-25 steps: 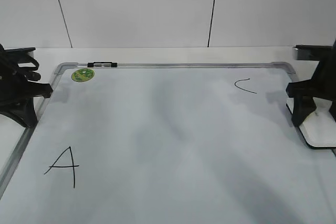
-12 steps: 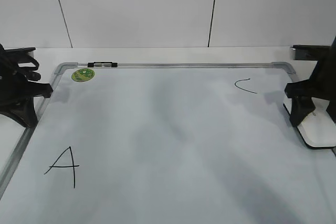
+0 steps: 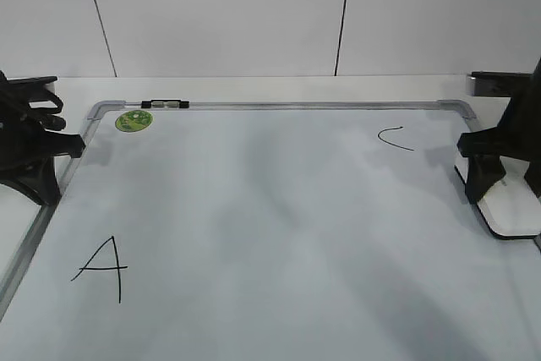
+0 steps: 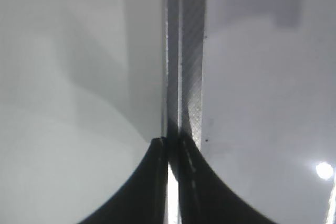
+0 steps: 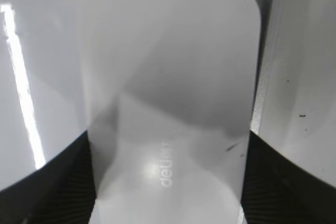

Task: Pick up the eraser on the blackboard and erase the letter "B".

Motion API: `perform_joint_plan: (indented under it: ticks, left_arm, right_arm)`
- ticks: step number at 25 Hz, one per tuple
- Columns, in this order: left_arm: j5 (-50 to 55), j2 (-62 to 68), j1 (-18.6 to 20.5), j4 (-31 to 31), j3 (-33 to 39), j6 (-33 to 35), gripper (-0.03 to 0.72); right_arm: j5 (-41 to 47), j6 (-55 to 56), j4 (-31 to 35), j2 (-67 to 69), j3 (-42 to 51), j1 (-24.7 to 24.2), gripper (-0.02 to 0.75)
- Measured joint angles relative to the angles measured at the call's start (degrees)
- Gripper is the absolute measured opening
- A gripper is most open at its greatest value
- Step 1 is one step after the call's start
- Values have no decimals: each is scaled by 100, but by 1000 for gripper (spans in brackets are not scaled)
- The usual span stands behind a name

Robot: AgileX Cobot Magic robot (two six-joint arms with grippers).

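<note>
The blackboard [image 3: 279, 217] is a white board with a grey frame, lying flat. It bears a black "A" [image 3: 103, 266] and a small "C" [image 3: 396, 138]; no letter "B" shows on it. The white eraser [image 3: 517, 209] lies at the board's right edge. My right gripper [image 3: 505, 185] straddles it, and in the right wrist view its fingers [image 5: 167, 148] press both long sides of the eraser [image 5: 168, 77]. My left gripper [image 3: 38, 173] is shut and empty over the board's left frame [image 4: 186, 51], its fingertips [image 4: 173, 142] together.
A black-and-silver marker [image 3: 165, 104] lies on the far frame, with a round green sticker [image 3: 133, 121] just below it. A white wall stands behind the table.
My right gripper and the eraser have hardly moved. The left arm has not moved.
</note>
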Motion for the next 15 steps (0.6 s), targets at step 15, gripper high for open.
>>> perform_joint_plan:
  ticks: [15]
  left_arm:
    - [-10, 0, 0, 0, 0, 0, 16]
  right_arm:
    - [472, 153, -197, 0, -422, 0, 605]
